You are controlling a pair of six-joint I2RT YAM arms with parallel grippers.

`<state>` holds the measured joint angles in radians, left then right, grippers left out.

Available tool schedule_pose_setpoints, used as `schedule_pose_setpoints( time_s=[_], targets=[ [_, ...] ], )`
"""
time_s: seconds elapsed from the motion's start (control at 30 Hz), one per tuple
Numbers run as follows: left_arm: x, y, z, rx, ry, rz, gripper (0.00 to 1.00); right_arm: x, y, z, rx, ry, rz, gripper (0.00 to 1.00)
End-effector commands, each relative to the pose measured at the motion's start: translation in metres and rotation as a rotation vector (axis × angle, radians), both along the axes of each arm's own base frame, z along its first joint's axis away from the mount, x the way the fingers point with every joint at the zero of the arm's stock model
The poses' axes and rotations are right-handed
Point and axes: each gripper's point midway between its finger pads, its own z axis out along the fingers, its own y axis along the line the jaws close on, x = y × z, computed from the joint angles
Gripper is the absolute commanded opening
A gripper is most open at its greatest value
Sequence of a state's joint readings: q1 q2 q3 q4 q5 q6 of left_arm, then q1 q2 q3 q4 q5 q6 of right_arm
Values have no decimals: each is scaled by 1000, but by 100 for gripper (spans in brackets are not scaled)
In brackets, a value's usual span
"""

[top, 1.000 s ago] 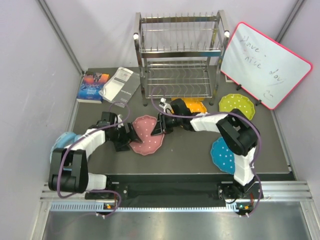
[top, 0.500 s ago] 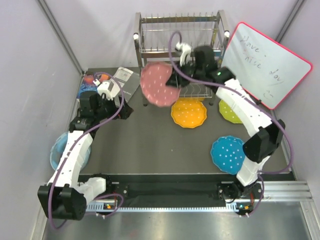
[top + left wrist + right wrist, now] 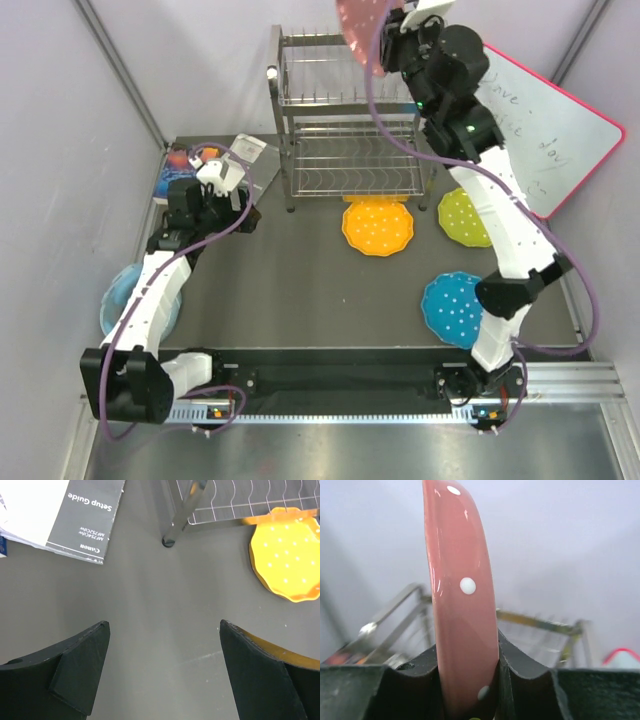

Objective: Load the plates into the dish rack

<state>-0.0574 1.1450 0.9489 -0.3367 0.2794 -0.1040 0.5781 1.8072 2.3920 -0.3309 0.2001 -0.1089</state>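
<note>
My right gripper (image 3: 392,38) is shut on the pink plate (image 3: 360,28), holding it on edge high above the top tier of the dish rack (image 3: 355,100). In the right wrist view the pink plate (image 3: 462,605) stands upright between my fingers, the rack blurred behind. The orange plate (image 3: 377,226) lies flat in front of the rack and also shows in the left wrist view (image 3: 287,555). The yellow-green plate (image 3: 466,216) and the blue plate (image 3: 455,309) lie flat on the right. My left gripper (image 3: 238,215) is open and empty over the mat, left of the rack.
A whiteboard (image 3: 550,130) with a pink frame leans at the back right. A booklet (image 3: 60,515) and a book (image 3: 180,170) lie at the back left. A pale light-blue dish (image 3: 125,300) sits at the left edge. A rack post (image 3: 185,512) stands near my left gripper.
My right gripper has lifted the pink plate off the mat and up above the rack top. My left arm has risen and moved toward the back, its gripper still open.
</note>
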Motion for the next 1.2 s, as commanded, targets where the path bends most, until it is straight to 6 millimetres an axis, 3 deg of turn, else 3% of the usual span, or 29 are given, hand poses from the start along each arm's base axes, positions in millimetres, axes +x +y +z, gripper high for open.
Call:
schedule_pose_setpoints(
  time_s=[0.0,0.03,0.1,0.23,0.43,0.63,0.73,0.9,1.17],
  targets=[
    [14,1,3,-13,-65,18,95,-7,-83,97,204,-368,-456,0],
    [12,0,-2,-21,-53,17,95,2,-81,91,194,-367,-486,0],
    [12,-1,-4,-40,-51,23,94,-2,-89,100,202,-424,-541,0],
    [12,-2,-6,-46,-46,24,94,5,-99,95,197,-438,-610,0],
    [12,-2,-6,-46,-46,24,94,-1,-136,105,223,-452,-679,0],
    [12,-2,-6,-46,-46,24,94,10,-170,95,242,-365,-642,0],
    [12,-2,-6,-46,-46,24,94,22,-171,85,238,-311,-567,0],
    [12,-2,-6,-46,-46,24,94,29,-172,84,238,-314,-563,0],
    [12,-2,-6,-46,-46,24,94,46,-150,60,247,-236,-494,0]
  ],
)
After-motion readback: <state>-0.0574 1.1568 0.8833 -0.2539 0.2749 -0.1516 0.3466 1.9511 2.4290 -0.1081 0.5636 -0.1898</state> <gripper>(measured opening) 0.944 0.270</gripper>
